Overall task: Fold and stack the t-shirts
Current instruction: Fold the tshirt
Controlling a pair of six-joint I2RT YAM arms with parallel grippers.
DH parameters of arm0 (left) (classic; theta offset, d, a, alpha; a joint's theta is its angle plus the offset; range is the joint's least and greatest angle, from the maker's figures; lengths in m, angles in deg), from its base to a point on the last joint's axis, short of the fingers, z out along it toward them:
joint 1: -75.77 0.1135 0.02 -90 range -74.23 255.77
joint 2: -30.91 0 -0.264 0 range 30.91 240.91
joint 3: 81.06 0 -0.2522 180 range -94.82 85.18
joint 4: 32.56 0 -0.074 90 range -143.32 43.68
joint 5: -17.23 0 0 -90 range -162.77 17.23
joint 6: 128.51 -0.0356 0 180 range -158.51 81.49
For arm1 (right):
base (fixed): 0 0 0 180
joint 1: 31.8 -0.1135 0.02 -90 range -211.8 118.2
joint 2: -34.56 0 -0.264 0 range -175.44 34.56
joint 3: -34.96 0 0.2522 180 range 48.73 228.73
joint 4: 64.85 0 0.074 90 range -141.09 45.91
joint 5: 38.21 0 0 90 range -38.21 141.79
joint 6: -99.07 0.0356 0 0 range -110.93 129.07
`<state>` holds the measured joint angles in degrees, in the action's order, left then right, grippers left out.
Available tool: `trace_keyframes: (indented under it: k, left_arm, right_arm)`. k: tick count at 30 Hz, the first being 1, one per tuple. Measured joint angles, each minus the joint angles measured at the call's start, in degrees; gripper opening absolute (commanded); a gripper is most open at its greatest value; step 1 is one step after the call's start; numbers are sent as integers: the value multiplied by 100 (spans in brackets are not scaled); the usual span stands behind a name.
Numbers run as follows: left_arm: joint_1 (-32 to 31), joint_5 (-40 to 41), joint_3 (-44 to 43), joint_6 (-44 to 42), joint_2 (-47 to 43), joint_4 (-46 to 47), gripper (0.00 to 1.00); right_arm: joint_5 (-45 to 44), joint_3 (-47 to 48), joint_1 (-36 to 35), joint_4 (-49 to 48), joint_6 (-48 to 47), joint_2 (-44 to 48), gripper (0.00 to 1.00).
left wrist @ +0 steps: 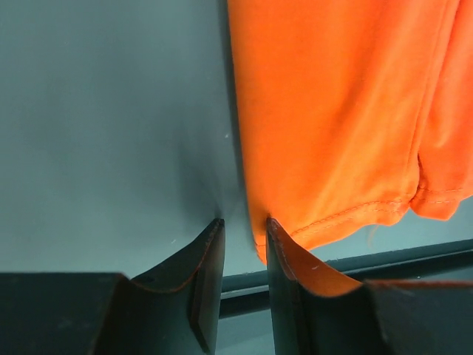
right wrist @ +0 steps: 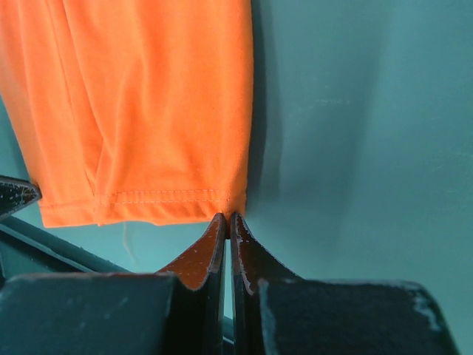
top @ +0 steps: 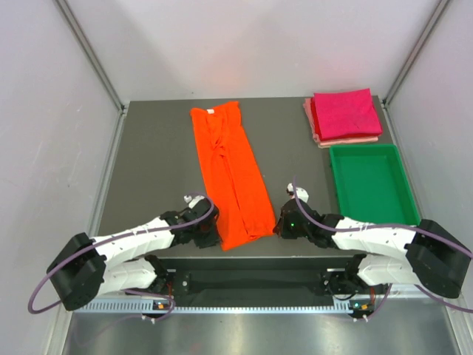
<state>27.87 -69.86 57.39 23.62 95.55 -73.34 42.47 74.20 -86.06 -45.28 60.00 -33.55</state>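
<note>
The bright orange t-shirt [top: 229, 177] lies as a long narrow strip down the table's middle, collar at the far end. My left gripper [top: 213, 235] is at its near left corner. In the left wrist view that gripper [left wrist: 244, 222] is open and the shirt's [left wrist: 332, 111] hem corner lies in the gap by the right finger. My right gripper [top: 279, 222] is at the near right corner. The right wrist view shows it [right wrist: 228, 216] shut on the hem corner of the shirt [right wrist: 148, 96]. A folded magenta t-shirt [top: 346, 112] rests on a pale pink one [top: 349, 140] at the far right.
A green plastic tray [top: 369, 185] stands just in front of the folded stack on the right. White walls enclose the grey table on three sides. The table's near edge runs right behind both grippers.
</note>
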Motion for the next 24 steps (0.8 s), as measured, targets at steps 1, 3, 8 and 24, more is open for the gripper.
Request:
trace_keyframes:
  k: [1, 3, 8, 24]
  left_arm:
    - [-26, 15, 2, 28, -15, 7, 34]
    - [-68, 17, 17, 94, -17, 24, 33]
    - [-146, -11, 94, 251, -33, 229, 32]
    - [-509, 227, -168, 291, 33, -407, 0]
  right_arm:
    - [4, 0, 0, -4, 2, -13, 0]
    - [9, 0, 0, -17, 0, -44, 0]
    - [13, 0, -4, -26, 2, -66, 0]
    - [-256, 4, -717, 175, 391, 57, 0]
